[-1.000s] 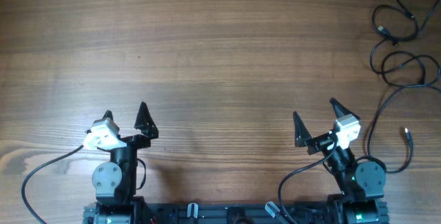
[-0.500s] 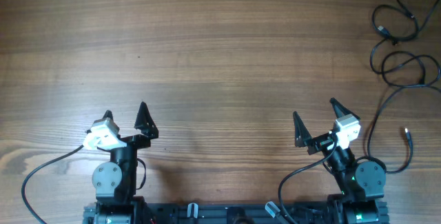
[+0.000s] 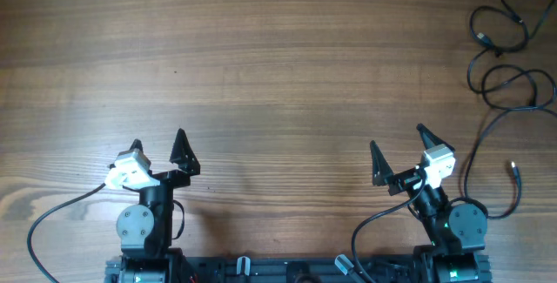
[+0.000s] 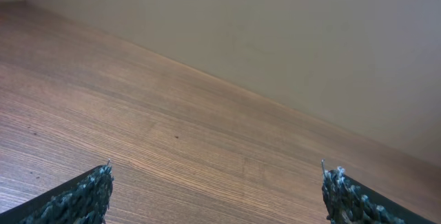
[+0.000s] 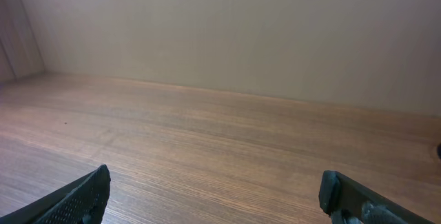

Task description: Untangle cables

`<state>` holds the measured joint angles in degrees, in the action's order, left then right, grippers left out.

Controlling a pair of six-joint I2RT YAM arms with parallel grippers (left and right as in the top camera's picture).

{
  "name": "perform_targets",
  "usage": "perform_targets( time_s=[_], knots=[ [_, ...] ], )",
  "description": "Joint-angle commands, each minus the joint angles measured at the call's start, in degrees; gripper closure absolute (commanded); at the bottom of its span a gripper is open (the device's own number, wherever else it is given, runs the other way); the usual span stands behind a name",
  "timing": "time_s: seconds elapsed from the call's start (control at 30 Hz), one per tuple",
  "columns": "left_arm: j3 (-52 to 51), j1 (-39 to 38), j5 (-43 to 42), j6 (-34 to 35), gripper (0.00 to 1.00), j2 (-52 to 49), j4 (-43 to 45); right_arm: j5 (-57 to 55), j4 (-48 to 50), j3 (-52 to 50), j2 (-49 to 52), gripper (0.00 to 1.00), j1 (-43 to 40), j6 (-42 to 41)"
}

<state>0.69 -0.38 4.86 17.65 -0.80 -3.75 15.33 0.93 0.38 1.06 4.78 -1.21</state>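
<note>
My left gripper (image 3: pixel 158 139) and right gripper (image 3: pixel 397 137) both stand spread wide and empty near the table's (image 3: pixel 278 57) front edge. The cables (image 3: pixel 499 51) lie in loose black loops at the far right corner, one running down close beside my right gripper, and the frame's right edge cuts them off. One light plug tip (image 3: pixel 513 168) lies beside my right arm. My wrist cameras show only bare wood between my fingertips (image 4: pixel 83 195); a dark speck at the right wrist view's edge is too small to identify.

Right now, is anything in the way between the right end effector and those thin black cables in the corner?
Nothing visible does. From overhead, only bare wooden table lies between the right end effector, open and empty, and the cables looped at the table's far right edge.
</note>
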Motion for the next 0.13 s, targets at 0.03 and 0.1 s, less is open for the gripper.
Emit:
perform_targets(
  time_s=[0.03, 0.1],
  knots=[
    [-0.3, -0.3, 0.0, -0.9, 0.00, 0.6, 0.0, -0.5, 0.3, -0.1, -0.5, 0.00, -0.2, -0.3],
    [-0.3, -0.3, 0.0, -0.9, 0.00, 0.6, 0.0, -0.5, 0.3, -0.1, -0.5, 0.00, -0.2, -0.3]
  ],
)
